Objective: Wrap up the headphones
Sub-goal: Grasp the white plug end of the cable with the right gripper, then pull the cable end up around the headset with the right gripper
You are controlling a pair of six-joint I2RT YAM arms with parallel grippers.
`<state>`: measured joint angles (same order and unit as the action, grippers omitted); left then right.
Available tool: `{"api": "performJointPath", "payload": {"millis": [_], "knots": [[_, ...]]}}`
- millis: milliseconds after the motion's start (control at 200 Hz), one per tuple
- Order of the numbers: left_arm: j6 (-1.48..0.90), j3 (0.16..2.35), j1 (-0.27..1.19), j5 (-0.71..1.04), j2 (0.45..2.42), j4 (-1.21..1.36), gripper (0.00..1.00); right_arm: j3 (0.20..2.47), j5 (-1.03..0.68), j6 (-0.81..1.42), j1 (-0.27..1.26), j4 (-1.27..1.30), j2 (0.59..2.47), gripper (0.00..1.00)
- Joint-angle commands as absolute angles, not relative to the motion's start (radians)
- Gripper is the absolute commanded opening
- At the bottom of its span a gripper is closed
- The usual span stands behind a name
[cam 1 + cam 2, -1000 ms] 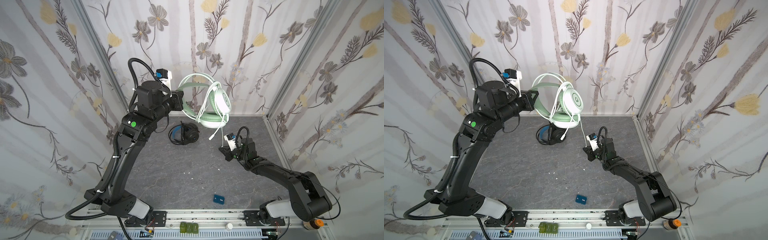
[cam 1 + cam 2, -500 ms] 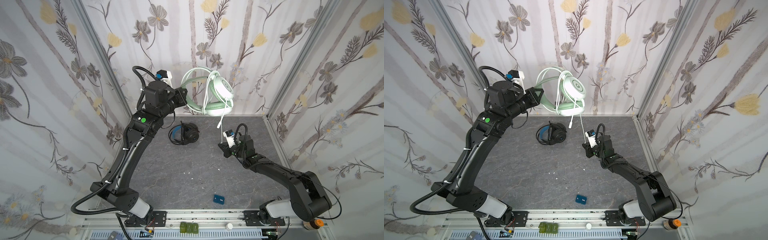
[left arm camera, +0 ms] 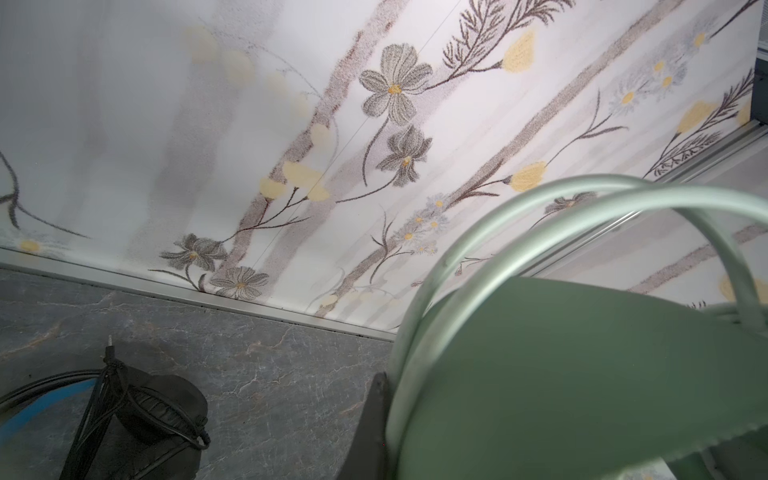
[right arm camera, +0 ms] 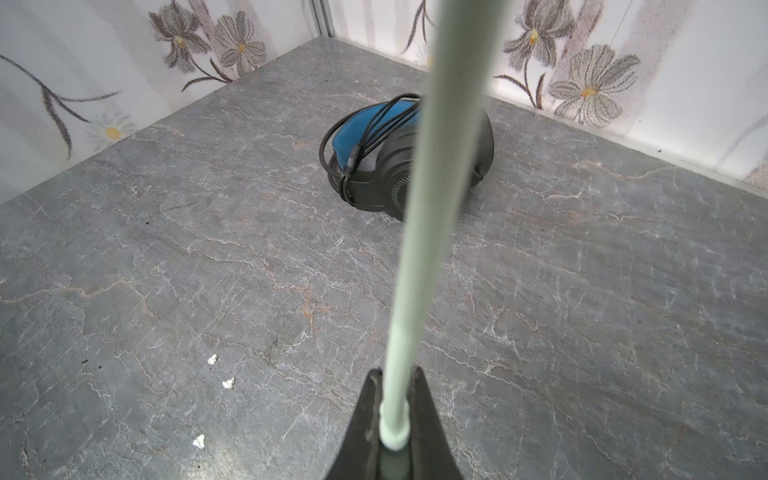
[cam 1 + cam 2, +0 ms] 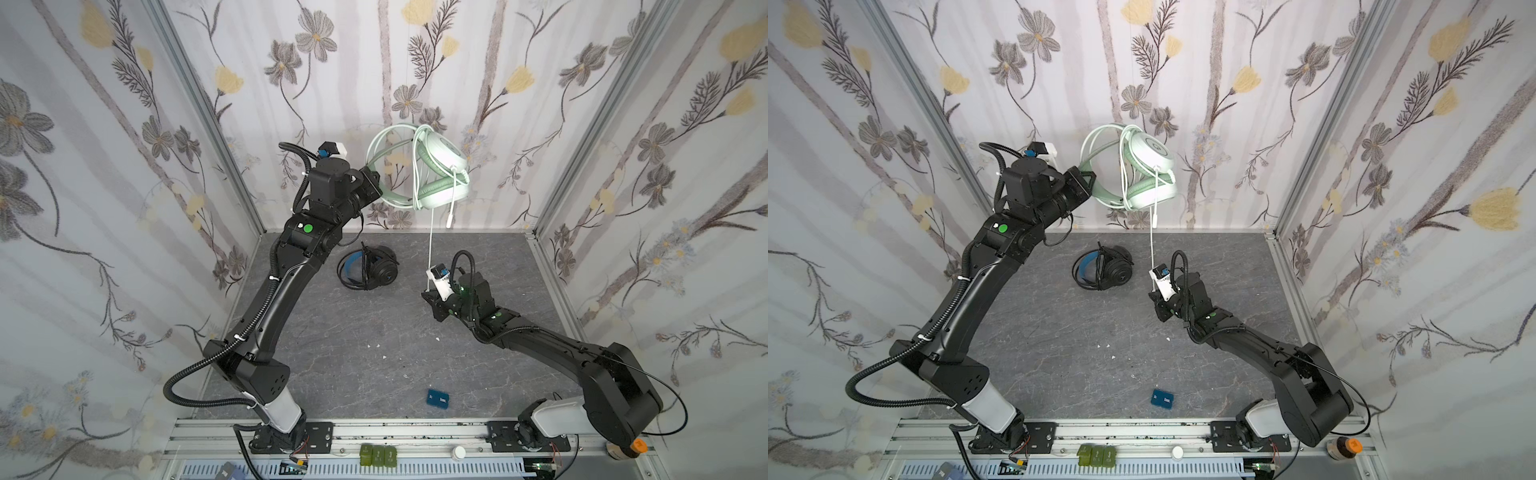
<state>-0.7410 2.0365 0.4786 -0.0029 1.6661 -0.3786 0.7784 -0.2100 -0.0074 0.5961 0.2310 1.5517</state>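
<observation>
Holding mint-green plastic over-ear headset [image 5: 440, 166] aloft over the back edge of the grey stone-look bench [image 5: 374, 353] in clenched left claw [image 5: 375, 180]; pinching its pale cable [image 5: 431, 241] taut in right claw [image 4: 395, 374] (black, blue-lined headset [image 5: 370, 270] lying near that edge). Could yank cable from the pinch, or shed wound loops, if pulled harder.

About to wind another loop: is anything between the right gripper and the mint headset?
Nothing visible. The cable runs straight through open air from the right gripper up to the mint headset; the black headset lies on the table, clear of that line.
</observation>
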Motion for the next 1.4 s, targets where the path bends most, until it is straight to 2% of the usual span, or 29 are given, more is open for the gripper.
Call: {"api": "performJointPath", "payload": {"millis": [0, 335, 695, 959, 1394], "knots": [[-0.876, 2.050, 0.478, -0.080, 1.674, -0.192, 0.00, 0.788, -0.175, -0.032, 0.615, 0.172, 1.543, 0.00], [-0.919, 2.036, 0.486, -0.191, 1.712, -0.233, 0.00, 0.823, -0.131, -0.068, 0.683, 0.123, 1.527, 0.00], [-0.845, 2.050, 0.489, -0.293, 1.791, -0.300, 0.00, 0.899, -0.075, -0.132, 0.800, 0.008, 1.473, 0.00], [-0.716, 2.008, 0.492, -0.349, 1.816, -0.344, 0.00, 1.022, -0.044, -0.189, 0.866, -0.097, 1.416, 0.00], [-0.468, 1.841, 0.531, -0.401, 1.808, -0.394, 0.00, 1.307, 0.050, -0.336, 0.871, -0.238, 1.410, 0.00]]}}
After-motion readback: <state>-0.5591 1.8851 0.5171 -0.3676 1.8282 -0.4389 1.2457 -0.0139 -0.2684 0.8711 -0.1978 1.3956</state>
